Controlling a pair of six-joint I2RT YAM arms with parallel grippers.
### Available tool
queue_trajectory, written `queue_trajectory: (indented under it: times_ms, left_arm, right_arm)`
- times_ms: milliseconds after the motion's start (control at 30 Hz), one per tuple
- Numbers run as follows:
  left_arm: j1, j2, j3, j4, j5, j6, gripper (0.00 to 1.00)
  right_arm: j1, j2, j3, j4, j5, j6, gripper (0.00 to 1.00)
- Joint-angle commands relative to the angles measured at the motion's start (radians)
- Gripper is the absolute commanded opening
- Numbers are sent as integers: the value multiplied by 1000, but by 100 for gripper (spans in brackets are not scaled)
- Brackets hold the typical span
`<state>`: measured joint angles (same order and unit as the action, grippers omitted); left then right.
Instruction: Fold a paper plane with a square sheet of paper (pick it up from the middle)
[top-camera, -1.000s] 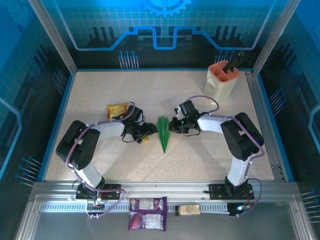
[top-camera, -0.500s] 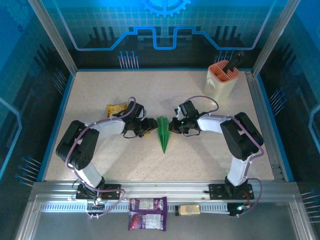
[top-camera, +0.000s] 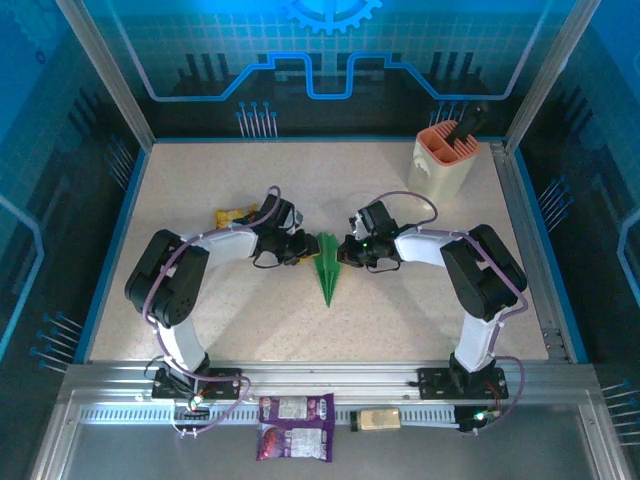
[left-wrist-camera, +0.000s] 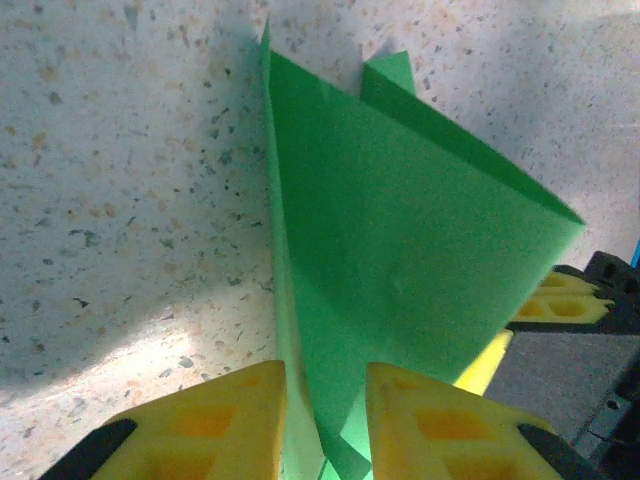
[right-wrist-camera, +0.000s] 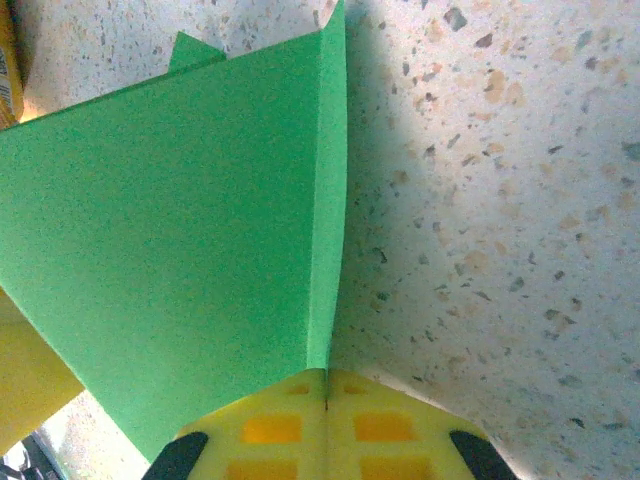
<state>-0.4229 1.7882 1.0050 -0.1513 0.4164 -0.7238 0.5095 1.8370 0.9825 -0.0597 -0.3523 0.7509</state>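
Overhead; wrist close-ups sharing paper plane (top-camera: 326, 268)

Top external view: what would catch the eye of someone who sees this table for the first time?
The green paper plane sits in the middle of the table, nose toward the near edge. The left gripper and the right gripper meet it from both sides at its far end, the right jaws shut on a fold. At the far right corner stands an orange and cream holder.
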Motion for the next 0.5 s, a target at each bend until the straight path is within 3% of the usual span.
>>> queue_trajectory:
  times_ms: [0,167,467]
  left_arm:
    - [-7,17,41,-72,22,33,21]
    - [4,-17,38,-90,-10,36,9]
    - [36,-84,-10,-38,-7,23,5]
  right_arm:
    - [-11,13,15,-17,3,0,0]
    - [-19,-23,13,-14,27,-2,0]
    - [-52,-93,-15,-4,47,-12,0]
